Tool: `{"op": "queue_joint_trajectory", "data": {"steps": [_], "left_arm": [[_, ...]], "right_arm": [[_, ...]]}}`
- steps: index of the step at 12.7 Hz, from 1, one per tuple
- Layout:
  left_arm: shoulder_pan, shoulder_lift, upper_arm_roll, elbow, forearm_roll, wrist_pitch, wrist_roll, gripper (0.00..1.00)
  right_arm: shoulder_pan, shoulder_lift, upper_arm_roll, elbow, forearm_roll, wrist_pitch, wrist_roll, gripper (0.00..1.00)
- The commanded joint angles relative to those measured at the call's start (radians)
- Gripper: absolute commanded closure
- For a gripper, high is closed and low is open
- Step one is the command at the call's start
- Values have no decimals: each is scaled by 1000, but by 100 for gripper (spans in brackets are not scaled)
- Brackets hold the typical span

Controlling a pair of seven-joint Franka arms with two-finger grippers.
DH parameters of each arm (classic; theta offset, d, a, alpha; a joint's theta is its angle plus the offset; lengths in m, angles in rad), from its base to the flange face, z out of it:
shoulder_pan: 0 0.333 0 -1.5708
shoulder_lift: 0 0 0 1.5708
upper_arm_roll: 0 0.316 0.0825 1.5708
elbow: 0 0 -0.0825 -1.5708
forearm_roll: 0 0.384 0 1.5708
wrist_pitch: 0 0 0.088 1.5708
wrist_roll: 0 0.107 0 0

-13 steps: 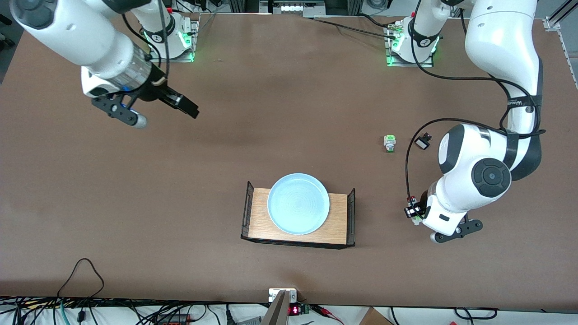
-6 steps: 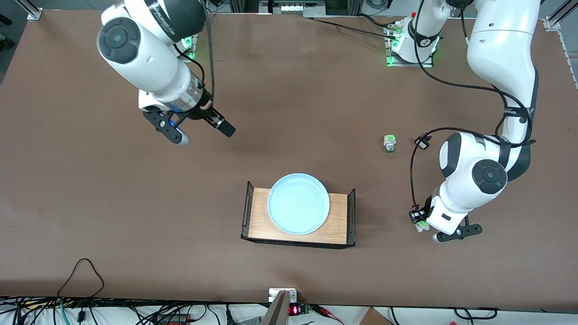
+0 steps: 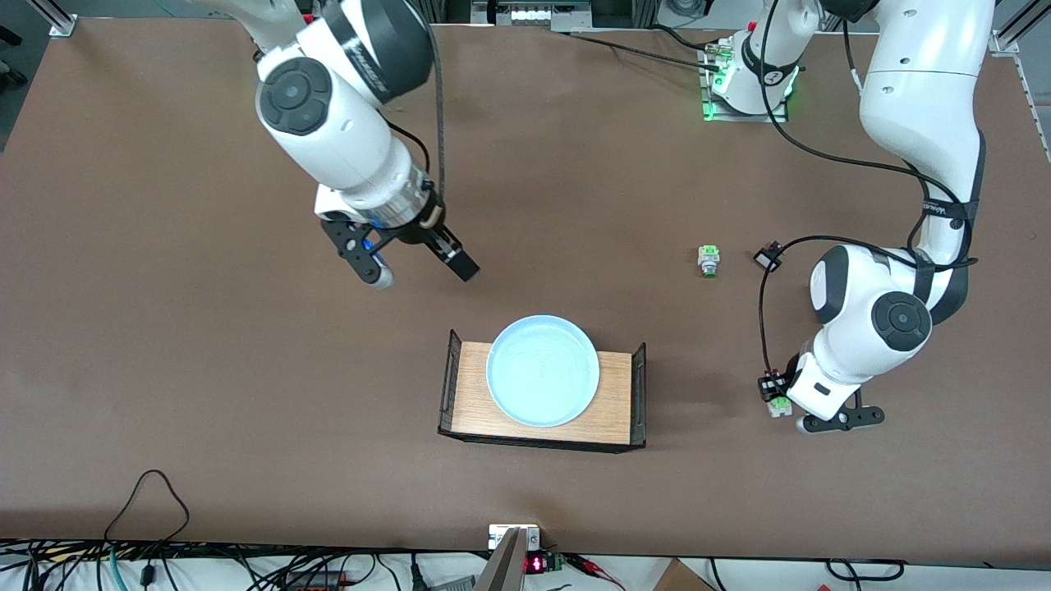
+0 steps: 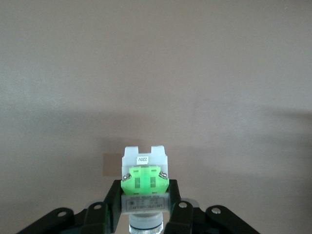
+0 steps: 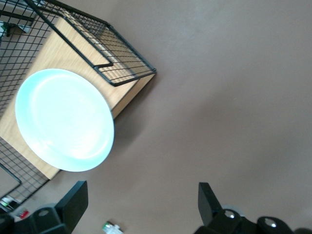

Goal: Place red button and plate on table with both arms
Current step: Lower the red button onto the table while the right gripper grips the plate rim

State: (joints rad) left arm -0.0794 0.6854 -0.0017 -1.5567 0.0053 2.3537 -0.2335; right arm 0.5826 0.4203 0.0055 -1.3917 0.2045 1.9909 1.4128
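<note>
My left gripper [image 3: 774, 400] is shut on the red button [image 3: 777, 403] and holds it low over the table [image 3: 246, 410], beside the tray toward the left arm's end. In the left wrist view the button's light green block [image 4: 145, 181] sits between the fingers of that gripper [image 4: 145, 189]; its cap is hidden. The pale blue plate [image 3: 542, 371] lies on the wooden tray [image 3: 616, 402]. My right gripper [image 3: 423, 261] is open and empty, up over the table farther from the front camera than the tray. Its wrist view shows the plate [image 5: 63, 119] ahead of the open jaws [image 5: 141, 195].
The tray has black wire ends [image 3: 449, 382]. A green-capped switch [image 3: 708, 261] and a small black-and-white switch [image 3: 768, 259] lie on the table toward the left arm's end, farther from the front camera than my left gripper. Cables run along the table's front edge.
My right arm has swung from its end of the table toward the middle and the plate, still open. My left gripper has shifted slightly toward the left arm's end with the button.
</note>
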Motion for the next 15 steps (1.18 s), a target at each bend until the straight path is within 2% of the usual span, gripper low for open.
{"op": "queue_joint_trajectory", "data": {"steps": [1,5,10,15], "left_arm": [[20,-37,-9,-92,-19,70,54,89],[33,-37,-11,-178,-19,203,82,88],[33,-14,-11,-181,-19,216,100,79],[32,3,-11,-181,-19,236,109,45]], "right_arm": [[20,55,-9,46,15,66,80,0],[34,133,-10,85,12,173,138,0],[46,225,-19,112,4,246,167,0],[45,291,-21,112,4,309,166,0]]}}
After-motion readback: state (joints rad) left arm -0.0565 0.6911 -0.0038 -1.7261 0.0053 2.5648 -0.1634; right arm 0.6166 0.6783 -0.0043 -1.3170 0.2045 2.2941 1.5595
